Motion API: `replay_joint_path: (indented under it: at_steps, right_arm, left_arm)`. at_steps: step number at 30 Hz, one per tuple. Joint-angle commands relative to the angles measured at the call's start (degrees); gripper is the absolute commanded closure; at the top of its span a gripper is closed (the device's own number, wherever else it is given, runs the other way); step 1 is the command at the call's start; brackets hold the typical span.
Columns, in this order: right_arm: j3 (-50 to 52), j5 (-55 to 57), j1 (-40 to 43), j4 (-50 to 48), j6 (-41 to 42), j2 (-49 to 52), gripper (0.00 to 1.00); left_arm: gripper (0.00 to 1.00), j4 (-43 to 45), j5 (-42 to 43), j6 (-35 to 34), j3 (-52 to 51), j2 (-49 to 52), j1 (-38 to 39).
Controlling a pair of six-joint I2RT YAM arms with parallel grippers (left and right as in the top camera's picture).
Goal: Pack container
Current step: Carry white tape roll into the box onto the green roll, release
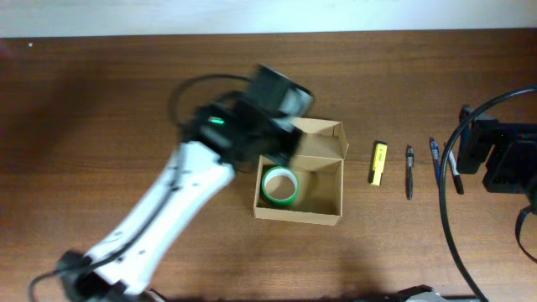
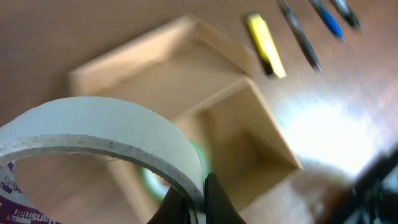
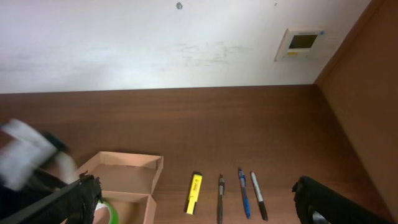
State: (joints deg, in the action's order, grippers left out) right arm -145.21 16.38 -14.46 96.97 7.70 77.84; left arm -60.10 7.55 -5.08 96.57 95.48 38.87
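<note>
While your left gripper point(image 2: 198, 200) is pinching white tape roll point(image 2: 99, 124) by its wall, jaws nearly shut, for drop-in, container point(image 2: 277, 134) is lying open just below it, green tape roll point(image 1: 280, 200) inside. Your right gripper point(image 3: 196, 186) is hanging wide open, empty, well aside.

Overhead looks straight down; wrist views slant in, all sharing the container point(image 1: 323, 189)
</note>
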Motion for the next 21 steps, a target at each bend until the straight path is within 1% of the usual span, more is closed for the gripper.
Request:
replay_joint_path:
  at_steps: [1, 3, 6, 13, 19, 21]
  right_arm:
    - [-0.07, -0.33, -0.48, 0.35, 0.07, 0.02, 0.01]
    - [-0.07, -0.33, -0.48, 0.35, 0.04, 0.02, 0.01]
    - [-0.07, -0.33, -0.48, 0.35, 0.04, 0.02, 0.01]
    - [-0.07, -0.33, -0.48, 0.35, -0.39, 0.02, 0.01]
    - [-0.07, -0.33, -0.48, 0.35, -0.39, 0.02, 0.01]
    - [-0.07, -0.33, -0.48, 0.35, -0.39, 0.02, 0.01]
  left_arm:
    - [0.98, 0.28, 0.68, 2.62, -0.37, 4.96, 5.84]
    - [0.98, -0.22, 1.79, 3.98, -0.37, 8.22, 8.59]
    - [0.98, -2.29, 2.16, 5.86, -0.37, 11.47, 10.01]
    - [0.98, -7.30, 1.42, 12.04, -1.18, 17.55, 10.10]
    - [0.98, -8.28, -0.04, 15.06, -1.29, 20.83, 9.94]
    - [0.98, -8.28, -0.04, 15.08, -1.75, 21.55, 9.73]
